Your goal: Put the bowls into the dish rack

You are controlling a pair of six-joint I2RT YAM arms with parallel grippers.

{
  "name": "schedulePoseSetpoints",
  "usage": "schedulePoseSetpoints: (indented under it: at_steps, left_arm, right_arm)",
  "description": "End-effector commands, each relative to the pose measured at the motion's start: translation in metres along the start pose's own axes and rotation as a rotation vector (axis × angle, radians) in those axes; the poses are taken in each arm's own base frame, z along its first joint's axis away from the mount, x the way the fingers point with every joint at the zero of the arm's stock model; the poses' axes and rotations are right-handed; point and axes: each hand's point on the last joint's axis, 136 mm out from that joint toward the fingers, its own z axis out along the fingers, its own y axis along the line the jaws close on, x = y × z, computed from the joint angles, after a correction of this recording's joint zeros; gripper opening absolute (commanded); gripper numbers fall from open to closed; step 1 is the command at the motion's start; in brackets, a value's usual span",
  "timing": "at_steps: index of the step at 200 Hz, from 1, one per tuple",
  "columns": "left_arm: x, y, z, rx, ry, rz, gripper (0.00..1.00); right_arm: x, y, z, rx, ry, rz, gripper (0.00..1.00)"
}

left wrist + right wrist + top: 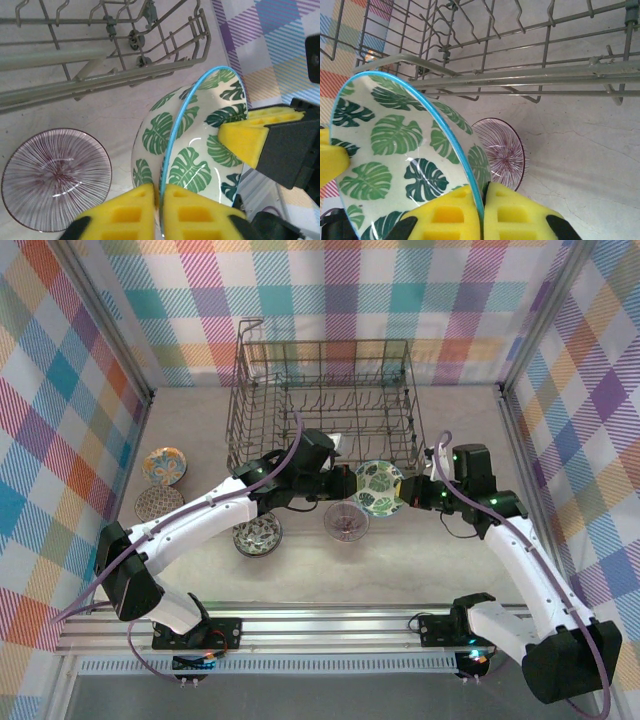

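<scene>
I read the green-leaf bowl [200,165] as glazed ceramic, glossy, catching highlights. The purple-lined bowl [55,177] shines likewise. The dish rack [530,77] is dull grey metal wire. The finger pads [515,215] look matt yellow, moulded; the tabletop [585,150] matt, faintly veined.

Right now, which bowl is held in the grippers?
The green-leaf bowl with the blue rim: the left gripper and the right gripper both pinch its rim, while the other four bowls sit on the table.

Lab cell: plaid backdrop walls [60,390], aluminium mounting rail [330,625].
</scene>
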Motion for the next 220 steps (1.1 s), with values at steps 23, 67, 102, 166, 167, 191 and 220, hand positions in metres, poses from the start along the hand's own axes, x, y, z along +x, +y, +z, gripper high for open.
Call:
schedulePoseSetpoints:
  at_steps: [23, 67, 102, 166, 167, 191, 220]
  left_arm:
    - [-0.032, -0.011, -0.035, 0.026, -0.108, 0.036, 0.33]
    - [-0.044, 0.004, -0.051, 0.021, -0.143, 0.024, 0.48]
    - [-0.062, 0.029, -0.093, -0.048, -0.235, 0.043, 0.62]
    - [-0.071, 0.109, -0.169, -0.234, -0.379, -0.006, 0.75]
    - [-0.071, 0.110, -0.170, -0.236, -0.383, -0.007, 0.76]
    - [-0.070, 0.140, -0.192, -0.279, -0.443, -0.063, 0.82]
    - [-0.070, 0.171, -0.197, -0.295, -0.426, -0.140, 0.82]
  right_arm:
    - [-0.027, 0.007, -0.005, 0.033, -0.050, 0.003, 0.00]
    - [-0.041, 0.017, 0.001, 0.044, -0.050, -0.008, 0.00]
    - [-0.070, 0.012, -0.010, 0.168, -0.114, -0.031, 0.00]
    - [-0.145, -0.018, -0.021, 0.521, -0.302, -0.021, 0.00]
    - [-0.146, -0.019, -0.022, 0.530, -0.304, -0.022, 0.00]
    - [-0.156, -0.022, -0.010, 0.688, -0.314, -0.096, 0.00]
    - [-0.173, -0.023, -0.012, 0.892, -0.425, -0.189, 0.00]
